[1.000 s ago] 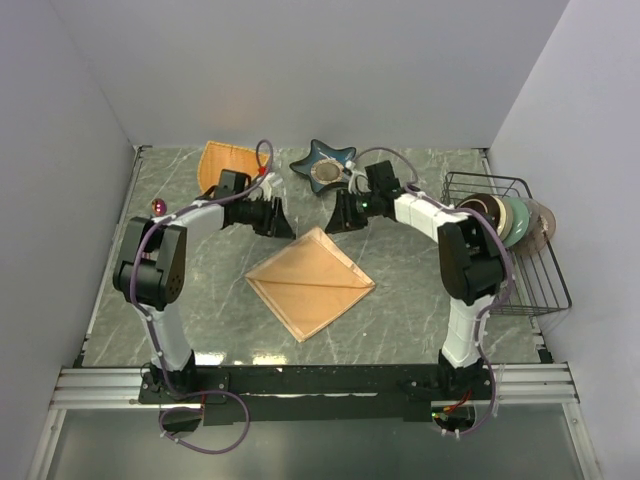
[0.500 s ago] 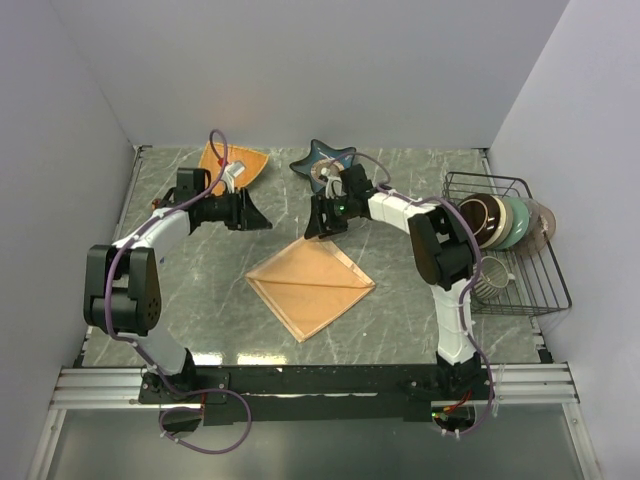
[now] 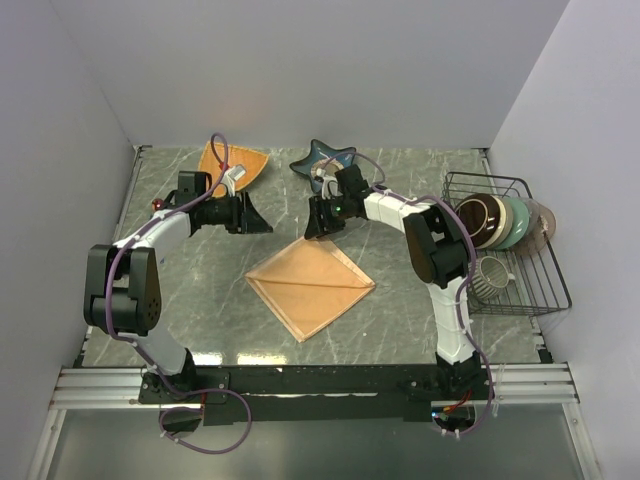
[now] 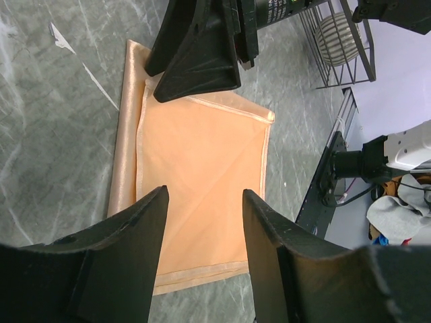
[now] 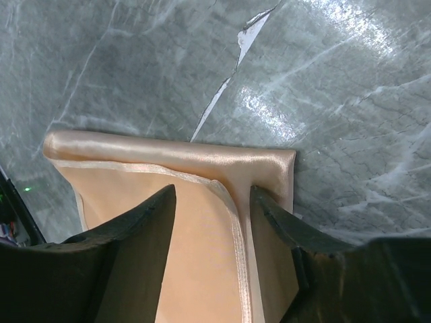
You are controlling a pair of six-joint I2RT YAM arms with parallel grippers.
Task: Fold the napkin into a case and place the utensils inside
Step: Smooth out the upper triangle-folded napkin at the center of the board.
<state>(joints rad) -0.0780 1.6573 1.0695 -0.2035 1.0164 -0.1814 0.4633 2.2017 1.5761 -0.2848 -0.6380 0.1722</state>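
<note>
On the grey marble tabletop (image 3: pixel 200 290) the shiny peach napkin (image 3: pixel 310 280) lies folded flat, hem showing. Left end effector (image 3: pixel 262 222) and right end effector (image 3: pixel 313 227) stand parted, empty.

Plain pale lilac walls (image 3: pixel 300 70) box in a dark grey-green marbled surface (image 3: pixel 400 300) on three sides; an aluminium rail (image 3: pixel 100 385) runs along its near edge.
</note>
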